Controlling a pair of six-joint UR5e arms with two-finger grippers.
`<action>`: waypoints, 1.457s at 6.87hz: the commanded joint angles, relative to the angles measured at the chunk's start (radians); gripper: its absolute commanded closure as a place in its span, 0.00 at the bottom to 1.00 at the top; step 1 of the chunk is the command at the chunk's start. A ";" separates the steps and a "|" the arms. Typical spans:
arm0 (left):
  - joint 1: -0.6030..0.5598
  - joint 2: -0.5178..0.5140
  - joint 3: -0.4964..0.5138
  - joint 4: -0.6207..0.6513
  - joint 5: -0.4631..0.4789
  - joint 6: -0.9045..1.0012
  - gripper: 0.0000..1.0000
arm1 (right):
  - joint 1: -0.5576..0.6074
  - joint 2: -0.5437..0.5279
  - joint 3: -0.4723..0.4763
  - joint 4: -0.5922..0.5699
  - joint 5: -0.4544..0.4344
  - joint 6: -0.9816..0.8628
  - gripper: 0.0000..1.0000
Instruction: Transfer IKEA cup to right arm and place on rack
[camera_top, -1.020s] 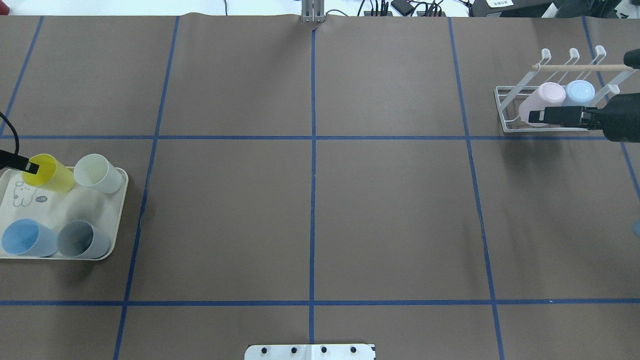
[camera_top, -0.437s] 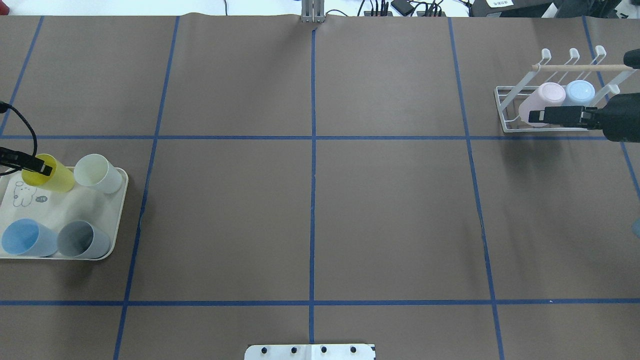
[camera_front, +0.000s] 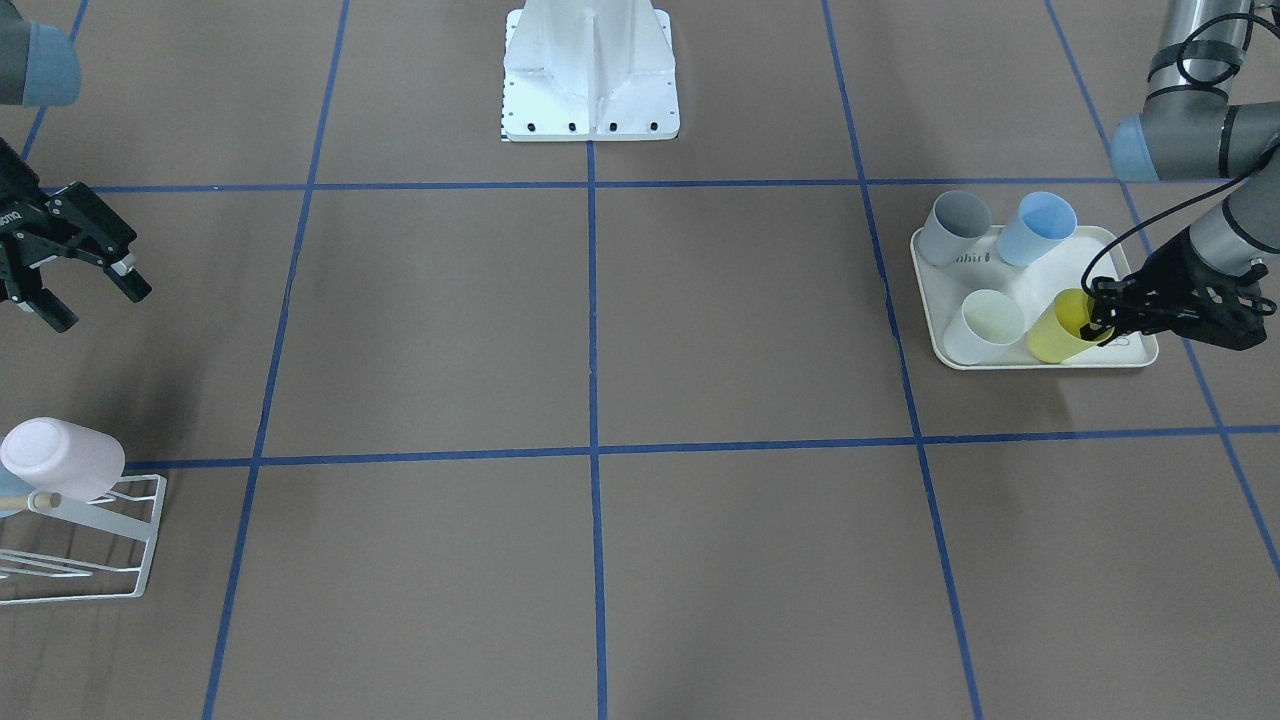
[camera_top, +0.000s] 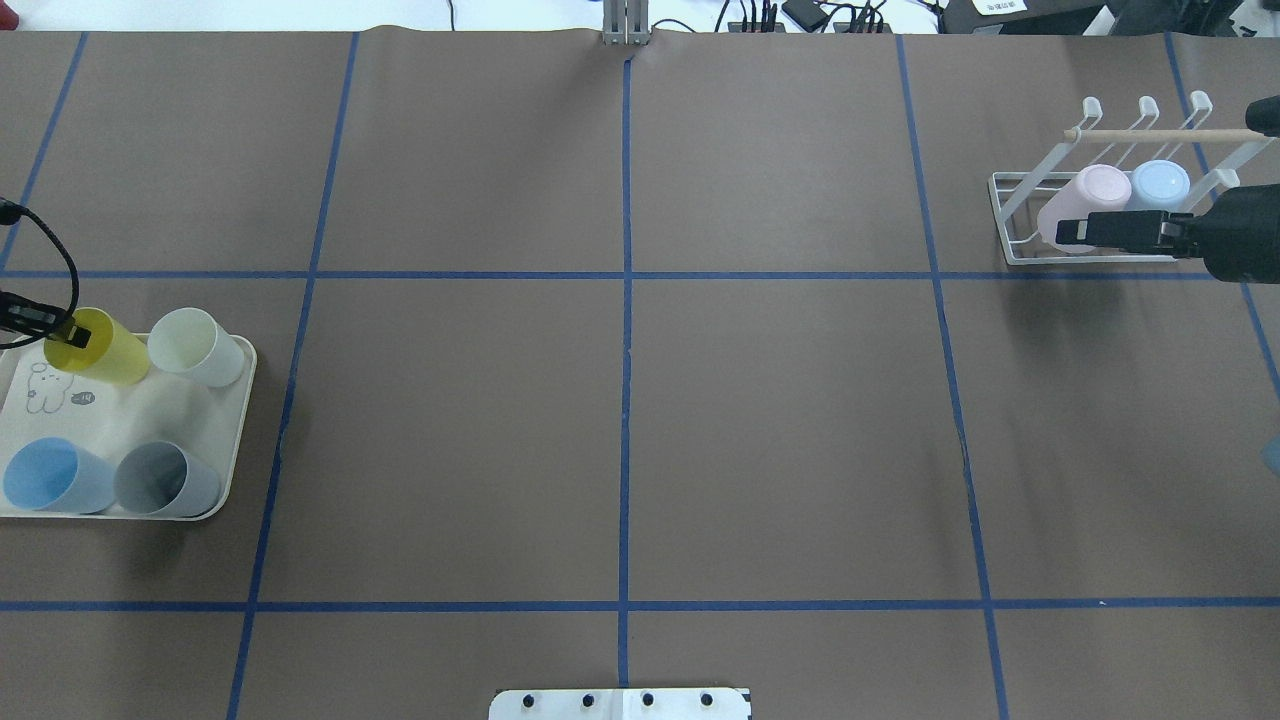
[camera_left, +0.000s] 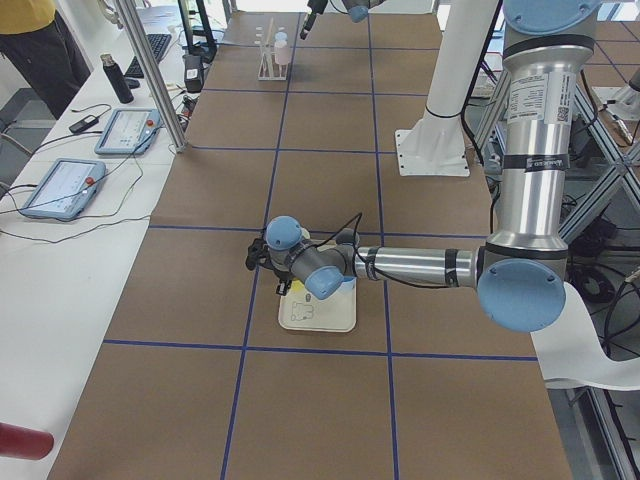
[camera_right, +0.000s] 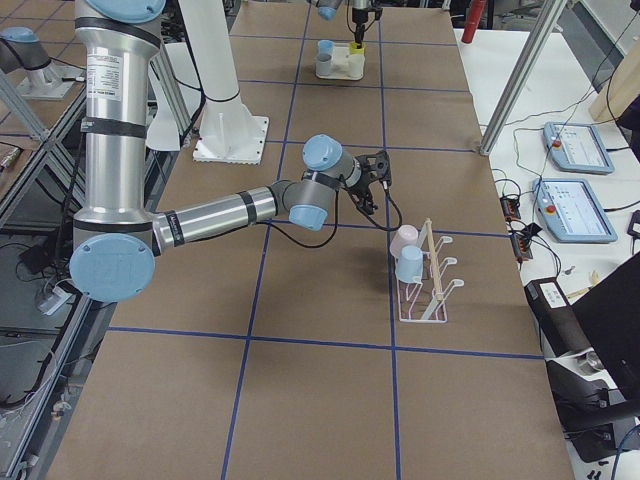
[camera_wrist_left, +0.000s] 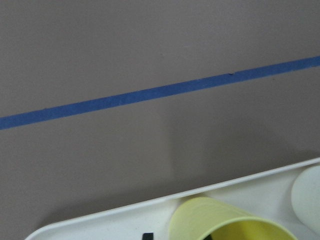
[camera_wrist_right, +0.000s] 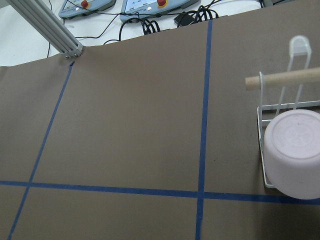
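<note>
Resting midway along a long side of the cream tray (camera_front: 1135, 357), the yellow cup (camera_front: 1052, 340) is seen in the front-facing view with the left hand (camera_front: 1098, 312) set at its rim. Whether the fingers are clenched on the cup's wall cannot be told. The right hand (camera_front: 98, 305) is held released and empty above the worktop (camera_front: 600, 330), apart from the rack (camera_front: 140, 545), on which a pink cup (camera_front: 60, 458) is carried base outward.

In the overhead view, one finger of the left hand is shown inside the yellow cup's mouth. A cream cup (camera_top: 195, 345), a blue cup (camera_top: 55, 475) and a grey cup (camera_top: 165, 478) are also carried by the tray, and a pale-blue cup (camera_top: 1160, 183) is seen beside the pink one on the rack.

In the left side view, the near arm is reached out over the tray. In the right side view, the near arm's hand is held near the rack.

In the left wrist view, the yellow cup's rim is cut by the lower edge, inside the tray's rim.

In the right wrist view, the pink cup's base and the rack's wooden rod (camera_wrist_right: 282, 79) are shown at the right.
</note>
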 joint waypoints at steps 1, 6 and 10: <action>-0.080 0.010 -0.079 0.007 0.007 0.007 1.00 | 0.000 0.006 -0.002 0.000 0.000 0.005 0.00; -0.179 -0.165 -0.385 0.254 -0.004 -0.367 1.00 | -0.002 0.006 0.011 0.003 0.000 0.039 0.00; 0.136 -0.337 -0.325 -0.243 0.098 -0.889 1.00 | -0.021 0.010 0.002 0.180 0.050 0.410 0.00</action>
